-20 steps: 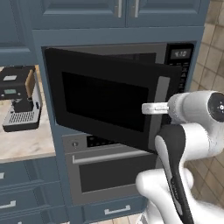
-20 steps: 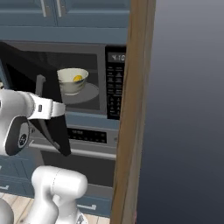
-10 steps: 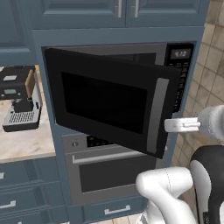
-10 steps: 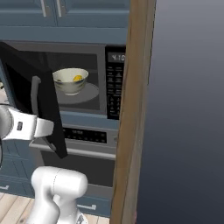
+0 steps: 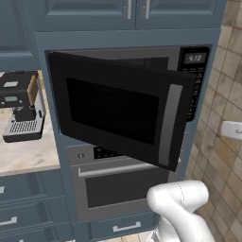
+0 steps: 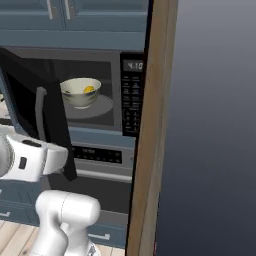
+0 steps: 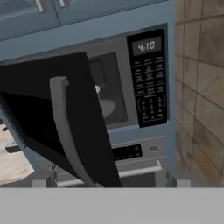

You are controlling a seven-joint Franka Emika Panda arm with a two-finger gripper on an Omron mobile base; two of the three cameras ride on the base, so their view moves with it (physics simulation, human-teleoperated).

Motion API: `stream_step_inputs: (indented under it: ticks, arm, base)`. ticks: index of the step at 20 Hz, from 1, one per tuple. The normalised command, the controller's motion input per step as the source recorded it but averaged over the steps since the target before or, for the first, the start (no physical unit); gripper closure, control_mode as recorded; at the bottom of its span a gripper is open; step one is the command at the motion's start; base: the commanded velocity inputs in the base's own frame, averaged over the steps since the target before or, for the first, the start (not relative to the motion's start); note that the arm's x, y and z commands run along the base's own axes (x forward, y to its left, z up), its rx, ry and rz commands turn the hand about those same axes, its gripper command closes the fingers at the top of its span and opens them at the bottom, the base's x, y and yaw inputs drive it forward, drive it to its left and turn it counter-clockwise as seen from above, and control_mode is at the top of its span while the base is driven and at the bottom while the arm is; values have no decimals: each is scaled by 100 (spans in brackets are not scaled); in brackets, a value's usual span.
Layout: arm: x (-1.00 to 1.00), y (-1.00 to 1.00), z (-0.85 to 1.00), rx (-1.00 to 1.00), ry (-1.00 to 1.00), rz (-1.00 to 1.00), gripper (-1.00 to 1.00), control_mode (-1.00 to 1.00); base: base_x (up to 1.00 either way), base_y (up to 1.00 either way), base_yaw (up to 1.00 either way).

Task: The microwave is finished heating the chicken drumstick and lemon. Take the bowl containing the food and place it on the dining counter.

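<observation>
Withdrawing rightward from the microwave [image 6: 95,95] door, my gripper [image 7: 107,181] is standing with jaws apart, empty.
Door is hanging half-open; reaching the bowl [image 6: 80,91] risks striking it.

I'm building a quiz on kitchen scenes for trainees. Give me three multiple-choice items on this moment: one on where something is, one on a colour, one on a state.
1. Where is the bowl?
A. on the counter beside the coffee machine
B. inside the microwave
C. in the oven below

2. What colour is the fruit in the bowl?
A. yellow
B. green
C. red

3. How does the microwave door stand?
A. fully shut
B. removed
C. swung partly open

Answers:
1 B, the right base view shows it on the plate in the cavity.
2 A, the lemon shows yellow over the rim.
3 C, it angles outward, leaving the cavity visible.
</observation>
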Motion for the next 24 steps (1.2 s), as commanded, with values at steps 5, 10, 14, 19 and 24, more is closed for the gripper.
stream_step_inputs:
  ticks: [5, 10, 14, 19, 24]
  arm:
    - [41, -75, 20, 33, 18, -12, -100, -100]
    - [76, -33, -19, 13, 33, -17, -100, -100]
    - [91, -14, -86, 13, 17, -16, -100, -100]
    - [89, -23, -71, 16, 3, -10, -100, -100]
    - [77, 8, -34, 15, 0, -2, -100, -100]
  base:
    - [0, 0, 0]
    - [0, 0, 0]
    - [0, 0, 0]
    - [0, 0, 0]
    - [0, 0, 0]
